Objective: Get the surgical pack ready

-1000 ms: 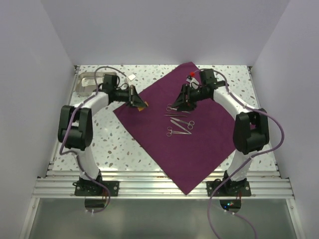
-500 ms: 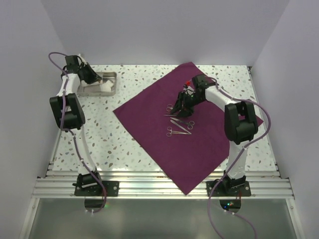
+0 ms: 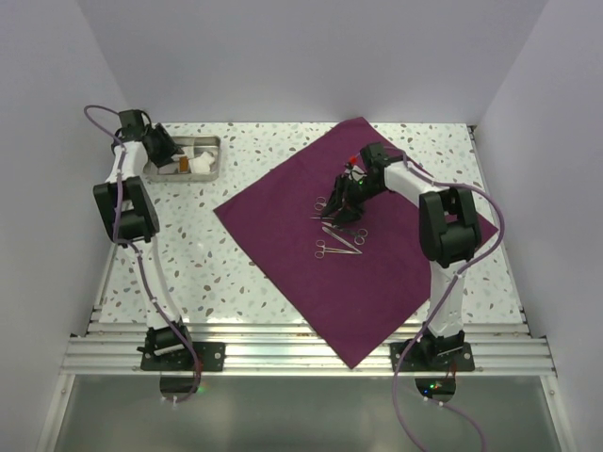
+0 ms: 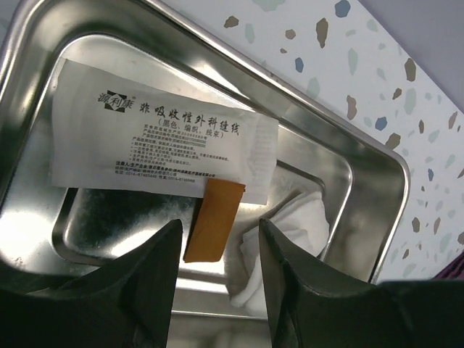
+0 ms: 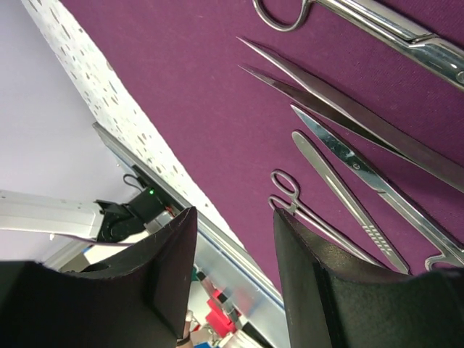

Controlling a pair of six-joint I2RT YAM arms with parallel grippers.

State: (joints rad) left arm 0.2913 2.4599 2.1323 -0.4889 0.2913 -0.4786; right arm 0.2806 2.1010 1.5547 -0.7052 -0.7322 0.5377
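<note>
The surgical pack (image 3: 377,273) is a deep purple cloth, spread open and flat on the speckled table (image 3: 207,264). It lies right of centre, turned like a diamond. One corner points at the far wall and the opposite one reaches over the metal rail at the near edge.

Near the middle of the cloth sits a small cluster of steel tools (image 3: 339,234), close together. Through the right wrist camera I can pick out a pair of tweezers (image 5: 348,109), a slim scalpel handle (image 5: 348,163) beside them, ring-handled forceps (image 5: 301,206) and the loop of another ring-handled tool (image 5: 283,18) (scissors or a clamp, I can't say which).

The right gripper (image 5: 232,217) hangs low over the far side of that cluster. Its fingers are spread apart with nothing between them.

Well away, at the far left corner of the table, the left gripper (image 4: 219,226) hovers over a shallow metal tray (image 4: 377,210). Its fingers are parted too and grip nothing. In the tray lie a white printed packet (image 4: 159,138), an orange strip (image 4: 214,221) lying partly over the packet's edge, and a crumpled white wad (image 4: 290,232) just beside the strip.
</note>
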